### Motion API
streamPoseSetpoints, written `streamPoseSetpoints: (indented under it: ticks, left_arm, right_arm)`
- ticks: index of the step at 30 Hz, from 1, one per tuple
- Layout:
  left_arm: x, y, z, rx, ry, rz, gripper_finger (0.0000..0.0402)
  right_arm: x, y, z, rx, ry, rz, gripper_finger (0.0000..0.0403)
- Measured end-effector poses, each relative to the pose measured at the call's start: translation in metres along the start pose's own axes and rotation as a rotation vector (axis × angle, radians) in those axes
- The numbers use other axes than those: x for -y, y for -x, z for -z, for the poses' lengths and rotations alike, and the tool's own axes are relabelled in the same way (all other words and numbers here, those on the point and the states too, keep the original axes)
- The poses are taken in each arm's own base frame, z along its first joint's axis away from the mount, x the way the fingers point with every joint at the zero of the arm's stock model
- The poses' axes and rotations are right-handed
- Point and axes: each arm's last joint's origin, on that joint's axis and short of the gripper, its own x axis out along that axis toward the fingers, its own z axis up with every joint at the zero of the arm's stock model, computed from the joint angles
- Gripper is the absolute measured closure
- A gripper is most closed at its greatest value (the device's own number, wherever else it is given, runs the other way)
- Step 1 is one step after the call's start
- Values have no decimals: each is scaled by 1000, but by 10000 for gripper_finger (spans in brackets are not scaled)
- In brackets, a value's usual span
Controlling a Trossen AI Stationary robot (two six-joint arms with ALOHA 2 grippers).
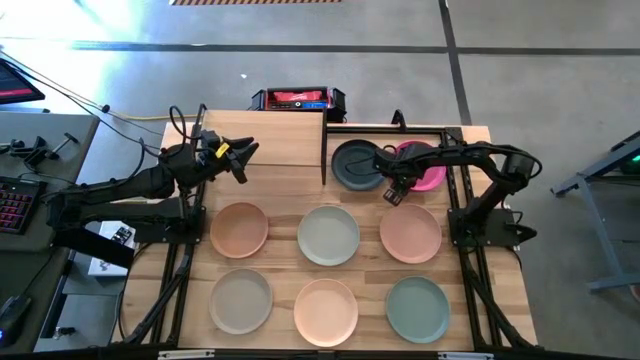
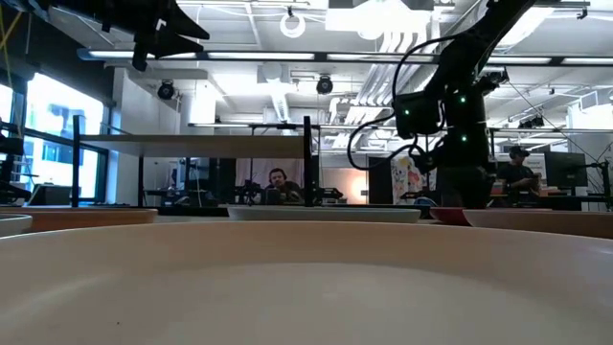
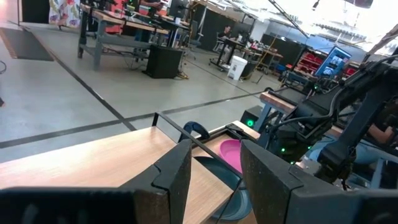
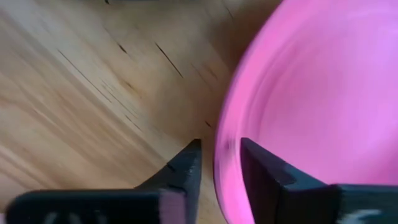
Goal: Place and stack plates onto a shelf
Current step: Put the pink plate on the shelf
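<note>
At the far left, outside the table (image 1: 285, 262), there is a desk with a keyboard (image 1: 12, 205) and some cables. The floor (image 1: 130, 85) around is grey concrete with dark lines.

The left arm reaches from the left edge of the table toward the shelf (image 1: 270, 138), a light-wood board at the back. The left gripper (image 1: 240, 158) hovers above the front edge of the shelf and its jaws stand open with nothing between them (the left wrist view shows the gap clearly). Behind the shelf, on the floor, is a red and black box (image 1: 297, 99).

The table is made of pale wood planks with a black frame on top of it. Six plates lie on it in two rows. In the nearer-to-shelf row: a peach plate (image 1: 239, 229), a pale sage plate (image 1: 328, 235) and a salmon plate (image 1: 410, 232). In the front row: a beige-grey plate (image 1: 240, 300), a second peach plate (image 1: 326, 311) and a muted green plate (image 1: 417, 309).

To the right of the shelf lie a dark grey plate (image 1: 356, 164) and, just beside it, a magenta plate (image 1: 425, 165). The right gripper (image 1: 394, 189) is at the front-left rim of the magenta plate, with one finger inside the rim and one finger outside; the jaws are around the rim, but I cannot tell if they press it already.

In the low view the room behind is a big workshop with white ceiling pipes, windows on the left, and people (image 2: 279, 184) sitting at desks.
</note>
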Motion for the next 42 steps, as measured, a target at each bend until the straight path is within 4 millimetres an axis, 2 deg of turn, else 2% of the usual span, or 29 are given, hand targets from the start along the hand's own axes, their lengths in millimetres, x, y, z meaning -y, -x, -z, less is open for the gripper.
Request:
streamPoseSetpoints:
  ticks: [6, 18, 30, 42]
  left_arm:
    - [0, 0, 0, 0, 0, 0, 275]
    - [0, 0, 0, 0, 0, 0, 275]
    - [-1, 0, 2, -21, 11, -8, 275]
    - [-1, 0, 3, -30, 12, -11, 275]
  right_arm:
    - [1, 0, 3, -25, -14, 10, 395]
    - [4, 8, 12, -71, -29, 13, 401]
    - [15, 49, 30, 63, -95, -24, 403]
    - [30, 93, 61, 269, -127, -71, 403]
